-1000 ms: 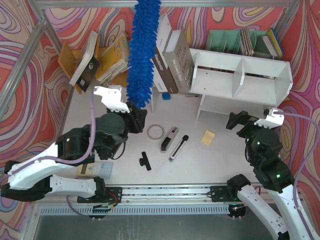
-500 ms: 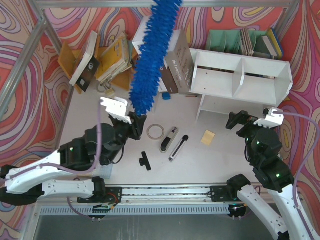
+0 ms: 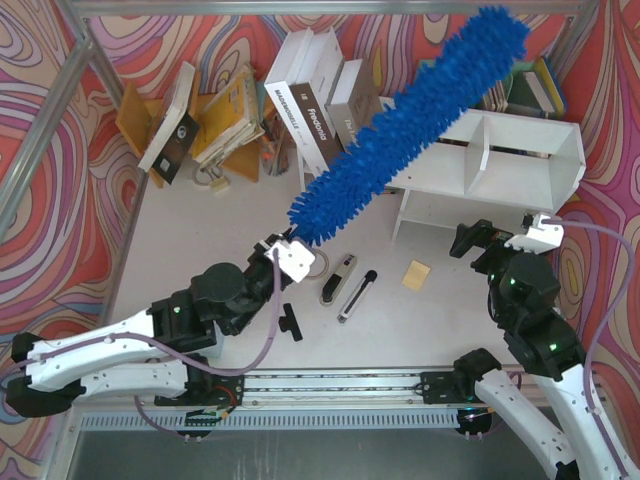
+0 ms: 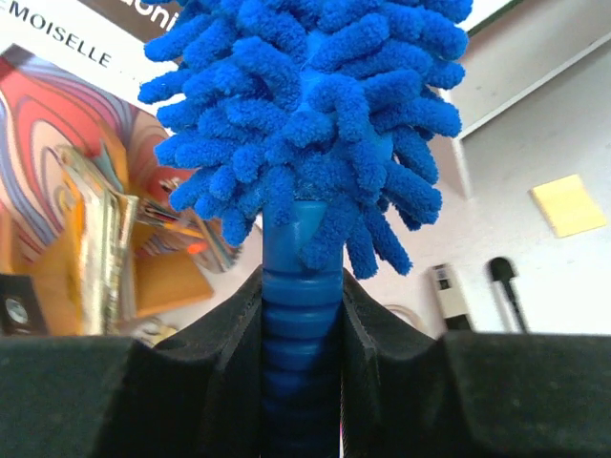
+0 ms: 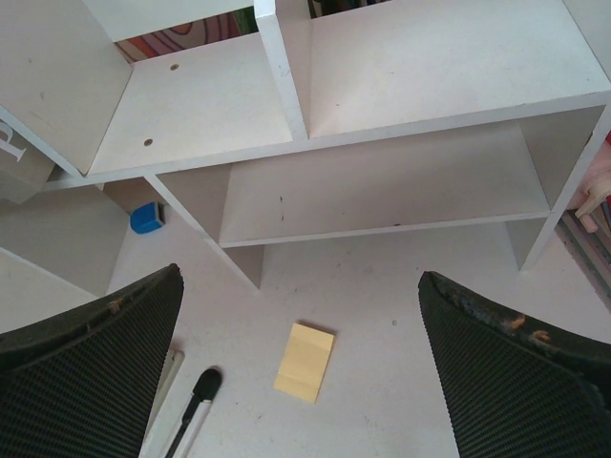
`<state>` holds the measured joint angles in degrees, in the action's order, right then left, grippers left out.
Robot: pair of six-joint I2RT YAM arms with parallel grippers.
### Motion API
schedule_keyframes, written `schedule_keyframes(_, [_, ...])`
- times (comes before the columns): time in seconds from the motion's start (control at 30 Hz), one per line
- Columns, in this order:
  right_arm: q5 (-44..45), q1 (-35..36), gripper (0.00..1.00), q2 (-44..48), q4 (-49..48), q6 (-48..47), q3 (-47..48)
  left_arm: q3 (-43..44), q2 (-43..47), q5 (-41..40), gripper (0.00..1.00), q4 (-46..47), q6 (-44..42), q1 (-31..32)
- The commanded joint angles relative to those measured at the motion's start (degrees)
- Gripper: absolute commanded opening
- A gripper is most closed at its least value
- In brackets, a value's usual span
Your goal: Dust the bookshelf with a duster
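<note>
My left gripper [image 3: 288, 247] is shut on the blue handle [image 4: 301, 315] of the duster [image 3: 410, 125]. The fluffy blue head slants up and to the right, across the left end of the white bookshelf [image 3: 520, 170], its tip near the back wall. In the left wrist view the duster's head [image 4: 310, 114] fills the upper frame. My right gripper [image 3: 470, 240] is open and empty in front of the bookshelf [image 5: 382, 181]; its wrist view looks into the lower compartments.
A yellow sticky pad [image 3: 416, 275] [image 5: 305, 361], a black-and-silver stick tool [image 3: 356, 295], a tape roll [image 3: 316, 263], a small black clip [image 3: 290, 322] lie on the table. White books [image 3: 310, 100] lean at the back; a tan rack [image 3: 215, 115] stands back left; a green organizer [image 3: 505, 90] stands behind the shelf.
My left arm has swung the duster from pointing straight back to slanting right, over the bookshelf's left end. The gripper has moved right and nearer. The right arm has stayed still.
</note>
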<state>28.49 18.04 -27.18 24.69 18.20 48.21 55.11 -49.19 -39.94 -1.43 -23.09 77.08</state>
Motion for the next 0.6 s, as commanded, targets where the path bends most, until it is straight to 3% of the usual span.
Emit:
schedule_keyframes(0.0, [0.69,-0.07,0.99,-0.33,-1.82,-0.59,-0.03,0.20,-1.89,7.81,0.00,1.97,-14.70,-3.79])
schedule_keyframes(0.13, [0.65,-0.08,0.99,-0.37,-1.88,-0.66,-0.04,2.95,-3.81,13.87,0.00,-3.32,-15.66,-9.85])
schedule_keyframes(0.27, [0.28,-0.09,0.99,-0.56,-1.94,-0.71,-0.13,3.36,-3.72,20.03,0.00,-3.94,-20.37,-17.04])
schedule_keyframes(0.57, [-0.04,-0.05,0.99,-1.24,-1.94,-0.67,-0.13,6.93,-4.02,36.31,0.00,-5.13,-20.91,-34.47])
